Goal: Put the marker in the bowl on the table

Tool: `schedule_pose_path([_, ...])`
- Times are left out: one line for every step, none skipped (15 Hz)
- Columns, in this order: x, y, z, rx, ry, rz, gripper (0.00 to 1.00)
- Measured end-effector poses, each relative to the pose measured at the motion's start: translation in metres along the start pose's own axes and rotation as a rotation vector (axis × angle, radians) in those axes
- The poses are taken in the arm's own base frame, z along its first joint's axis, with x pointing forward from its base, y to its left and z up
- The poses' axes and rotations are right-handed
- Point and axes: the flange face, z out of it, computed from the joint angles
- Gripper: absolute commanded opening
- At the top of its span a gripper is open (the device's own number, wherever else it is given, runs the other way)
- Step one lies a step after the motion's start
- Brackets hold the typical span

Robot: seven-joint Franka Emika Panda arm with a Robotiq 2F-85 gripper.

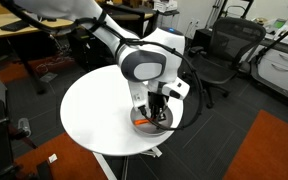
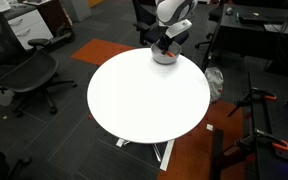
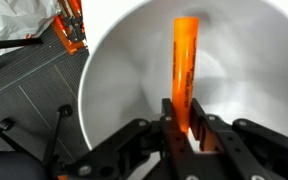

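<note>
In the wrist view my gripper point(image 3: 184, 125) is shut on the lower end of the orange marker point(image 3: 184, 60). The marker points away from the camera over the inside of the light grey-white bowl point(image 3: 114, 90). In both exterior views the gripper point(image 1: 156, 112) point(image 2: 167, 45) reaches down into the bowl point(image 1: 149, 124) point(image 2: 164, 58). The bowl stands near the edge of the round white table point(image 1: 94, 110) point(image 2: 144, 100). I cannot tell whether the marker's tip touches the bowl.
Black office chairs point(image 1: 222, 50) point(image 2: 24, 70) stand around the table. A wooden desk point(image 1: 44, 20) is behind it. Orange carpet patches point(image 1: 269, 150) and a black stand point(image 3: 72, 30) are on the floor beside the table.
</note>
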Motion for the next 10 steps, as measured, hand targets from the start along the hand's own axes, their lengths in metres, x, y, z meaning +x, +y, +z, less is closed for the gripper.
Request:
schedule_pose_path([-0.007,-0.003,-0.010,-0.010,0.013,-0.007,0.05])
schedule_pose_path([-0.013,-0.006,-0.021,-0.021,0.027,-0.012,0.05])
schedule_pose_path([-0.021,-0.009,-0.034,-0.034,0.044,-0.014,0.05])
schedule_pose_path([-0.027,-0.011,-0.048,-0.046,0.067,-0.015,0.05])
schedule_pose_path([-0.035,-0.014,-0.063,-0.058,0.098,-0.015,0.05])
schedule_pose_path([-0.042,-0.017,-0.079,-0.067,0.133,-0.017,0.05])
schedule_pose_path([-0.050,-0.020,-0.095,-0.076,0.165,-0.019,0.05])
schedule_pose_path([-0.059,-0.023,-0.111,-0.085,0.198,-0.025,0.05])
schedule_pose_path([-0.069,-0.028,-0.126,-0.094,0.225,-0.032,0.05])
schedule_pose_path([-0.079,-0.033,-0.141,-0.105,0.248,-0.043,0.05])
